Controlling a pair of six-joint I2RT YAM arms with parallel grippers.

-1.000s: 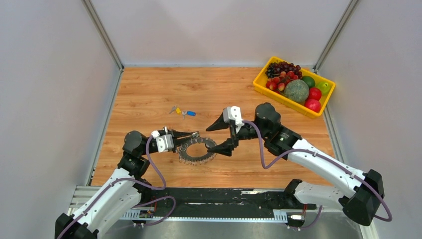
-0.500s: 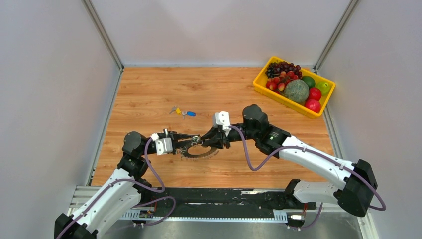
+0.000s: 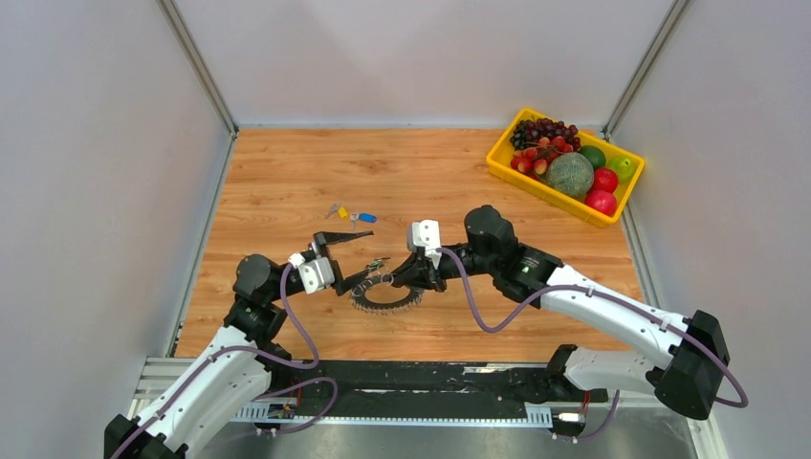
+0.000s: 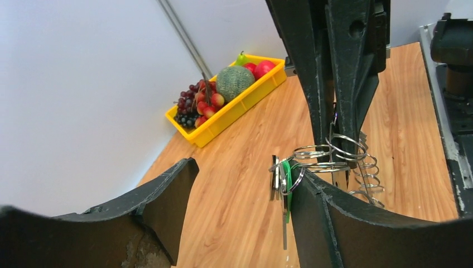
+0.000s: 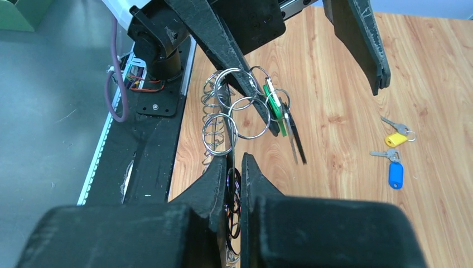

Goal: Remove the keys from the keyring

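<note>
The keyring (image 3: 386, 300) is held up above mid-table, strung with small silver wire rings like teeth. My right gripper (image 3: 404, 278) is shut on its wire, which runs between the closed fingers in the right wrist view (image 5: 234, 159). My left gripper (image 3: 370, 254) stands open just left of it. The lower finger (image 4: 334, 223) touches the small rings (image 4: 330, 152), and a green-headed key (image 4: 286, 180) hangs against it. That green-headed key (image 5: 272, 107) also shows in the right wrist view. The ring's coils (image 5: 220, 126) hang above my right fingers.
Two loose keys lie on the wood beyond the grippers, one with a yellow head (image 3: 341, 212) and one with a blue tag (image 3: 366, 218). A yellow tray (image 3: 504, 168) of fruit sits at the back right. Grey walls enclose three sides.
My left gripper has opened off the ring. My right gripper moved down and closed on the ring's wire.
</note>
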